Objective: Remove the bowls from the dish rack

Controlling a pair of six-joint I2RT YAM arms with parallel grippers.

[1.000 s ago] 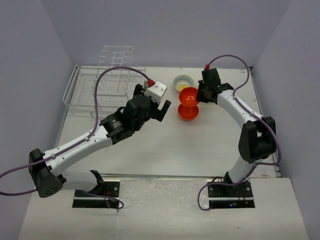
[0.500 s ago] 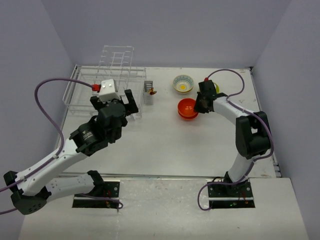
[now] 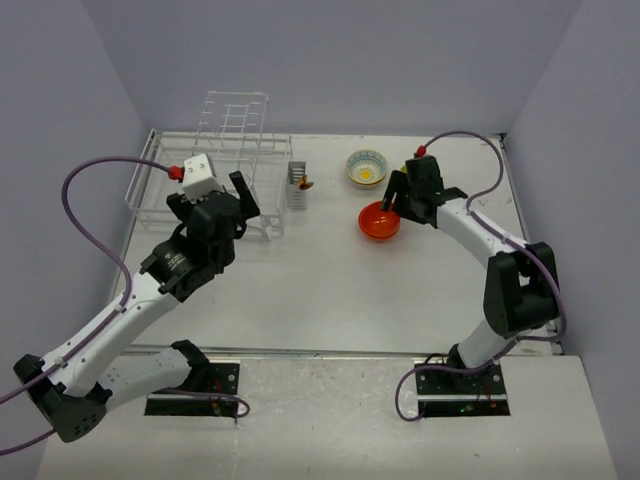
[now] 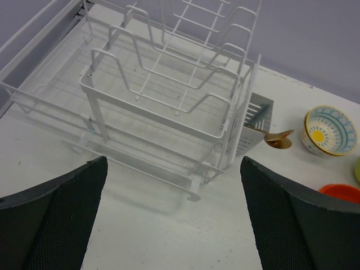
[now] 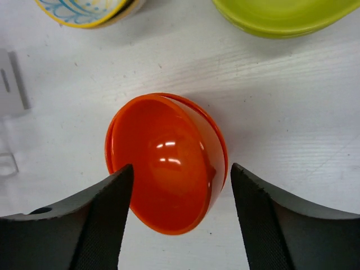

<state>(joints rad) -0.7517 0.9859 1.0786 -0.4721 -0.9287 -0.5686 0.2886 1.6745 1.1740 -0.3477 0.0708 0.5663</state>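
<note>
The dish rack (image 4: 163,107) holds no bowl that either view shows: its low tray and upright tier look bare, with only a spoon (image 4: 278,139) poking from the grey cutlery holder (image 4: 254,119). The bowls are on the table (image 3: 300,290) to the right of it: the flower-patterned bowl (image 5: 84,10), the lime-green bowl (image 5: 281,14) and, nearer, two stacked orange-red bowls (image 5: 166,163). The right gripper (image 5: 181,169) hangs just over the orange-red bowls with its jaws spread and not clamping them. The left gripper (image 4: 173,169) faces the rack, wide apart and empty. The unloading looks finished, with only the arms left to draw clear.
</note>
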